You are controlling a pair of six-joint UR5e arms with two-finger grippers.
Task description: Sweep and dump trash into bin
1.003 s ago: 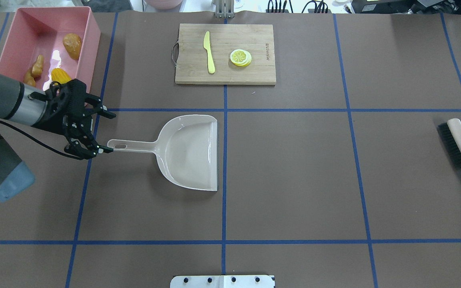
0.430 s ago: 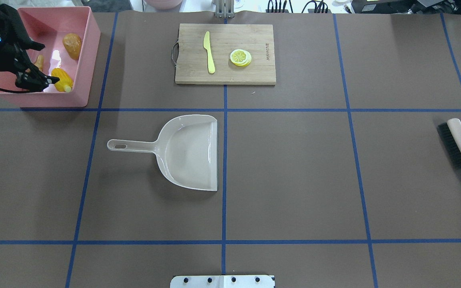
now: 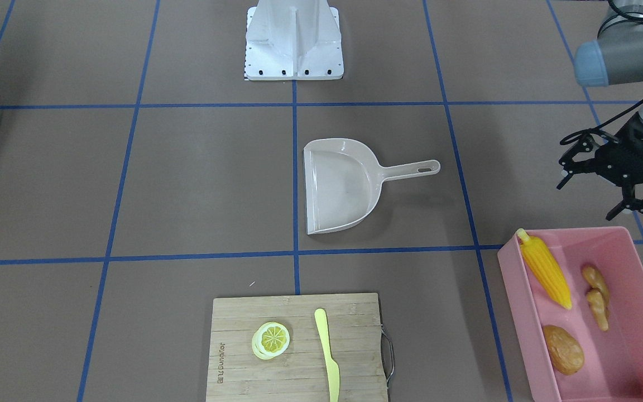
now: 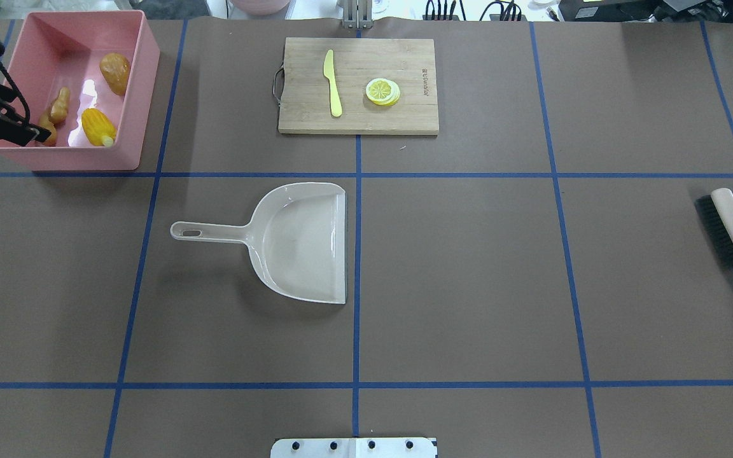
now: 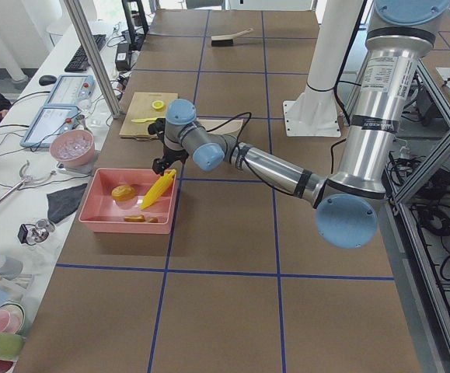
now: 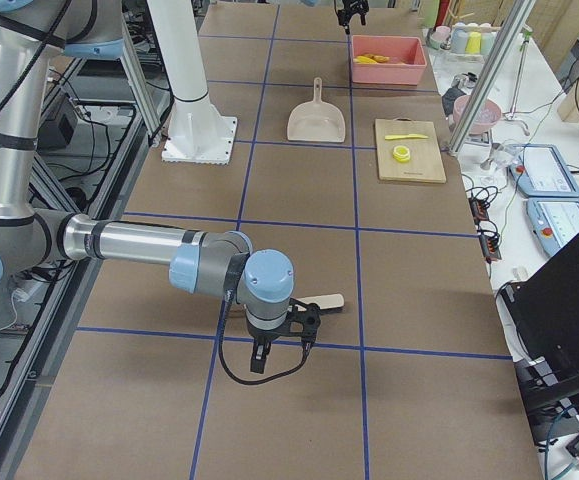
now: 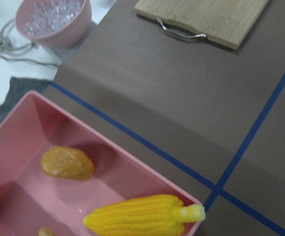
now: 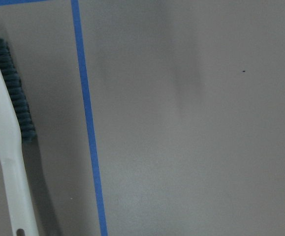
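The trash lies in the pink bin at the table's far left corner: a yellow corn cob, a brown potato and a tan ginger root. My left gripper hangs open and holds nothing, just off the bin's near side. The beige dustpan lies flat and empty mid-table, its handle pointing left. My right gripper shows only in the exterior right view, beside the brush; it is open.
A wooden cutting board with a yellow knife and a lemon slice sits at the far centre. The robot's white base plate stands at the near edge. A pink bowl sits off the table.
My left gripper has moved from the end of the dustpan handle, up and left, to the bin's near left side. The dustpan, brush and trash have stayed put.
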